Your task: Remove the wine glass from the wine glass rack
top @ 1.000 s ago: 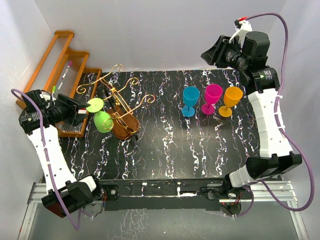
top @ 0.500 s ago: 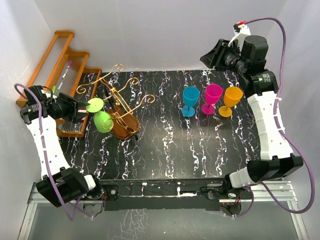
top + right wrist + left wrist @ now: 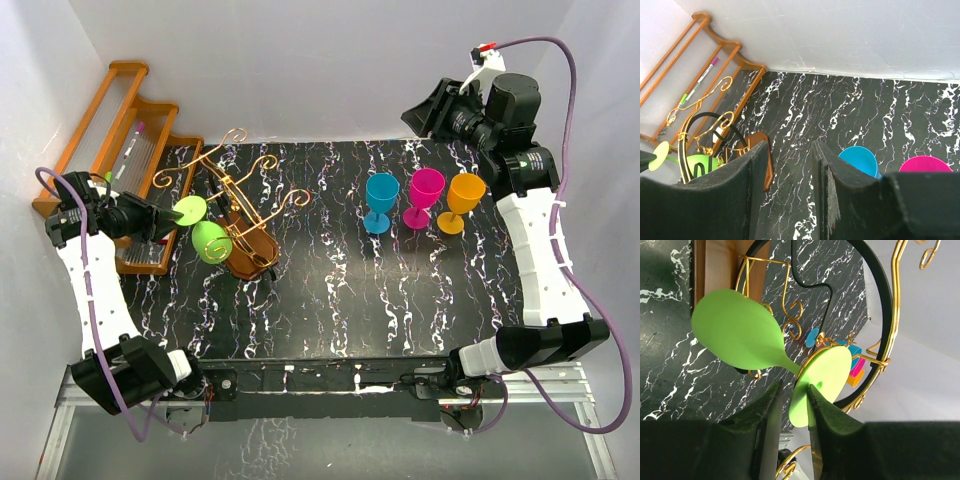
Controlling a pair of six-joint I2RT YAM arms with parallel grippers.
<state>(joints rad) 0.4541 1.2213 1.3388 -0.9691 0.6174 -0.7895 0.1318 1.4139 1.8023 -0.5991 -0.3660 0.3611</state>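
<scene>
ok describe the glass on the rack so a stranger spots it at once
At the left of the black marbled table stands a gold wire rack. The wine glass hangs tilted from it, the only lime-green one; the blue glass, pink glass and orange glass stand upright at the right.

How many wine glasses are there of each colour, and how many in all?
Green wine glass: 1, hanging on the wire rack
Blue wine glass: 1, standing on the table
Pink wine glass: 1, standing on the table
Orange wine glass: 1, standing on the table
Total: 4 wine glasses
</scene>
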